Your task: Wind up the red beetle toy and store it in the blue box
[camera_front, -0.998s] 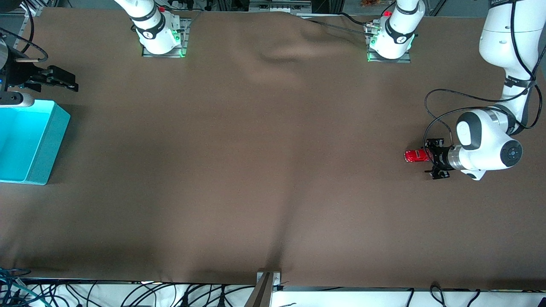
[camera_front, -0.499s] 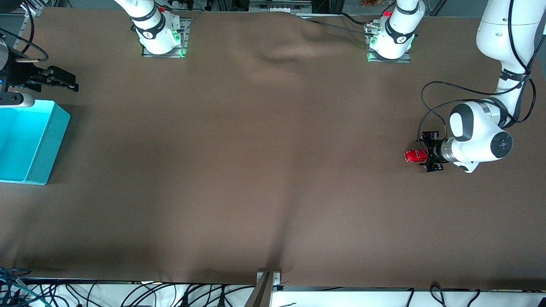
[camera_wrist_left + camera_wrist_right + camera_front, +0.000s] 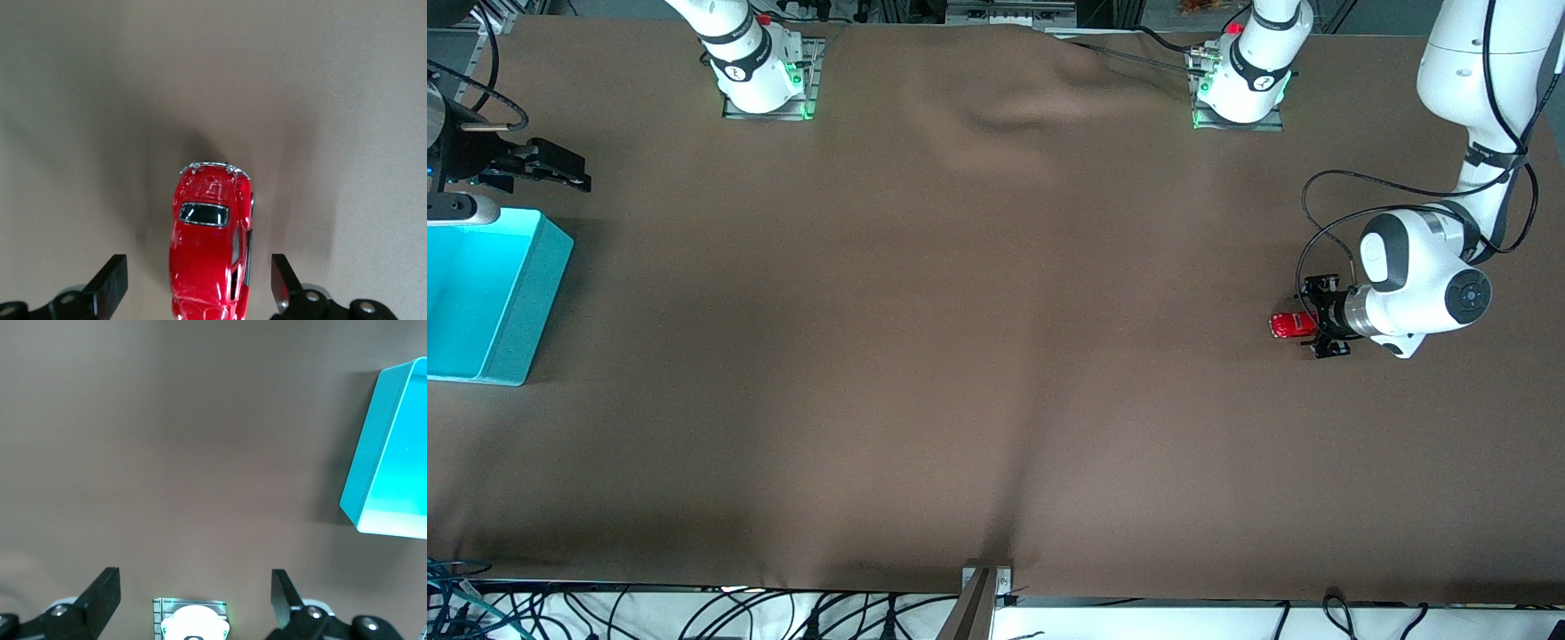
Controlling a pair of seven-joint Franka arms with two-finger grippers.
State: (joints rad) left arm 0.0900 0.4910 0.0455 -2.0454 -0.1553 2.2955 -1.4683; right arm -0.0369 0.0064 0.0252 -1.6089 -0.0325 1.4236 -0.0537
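The red beetle toy (image 3: 1290, 325) stands on the brown cloth at the left arm's end of the table. In the left wrist view the toy (image 3: 208, 247) lies lengthwise between my open fingers (image 3: 112, 285), with a gap on each side. My left gripper (image 3: 1319, 322) is low at the toy's end and open around it. The blue box (image 3: 527, 298) sits at the right arm's end of the table and looks empty; it also shows in the right wrist view (image 3: 373, 460). My right gripper (image 3: 569, 172) waits open and empty, in the air beside the box.
The table is covered by a wrinkled brown cloth (image 3: 996, 356). The two arm bases (image 3: 760, 71) stand along the table's edge farthest from the front camera. The right arm's base also shows in the right wrist view (image 3: 193, 623). Cables hang along the nearest edge.
My left arm has drawn in and lowered, bringing the open left gripper closer around the toy's end. The toy and the right arm have not moved.
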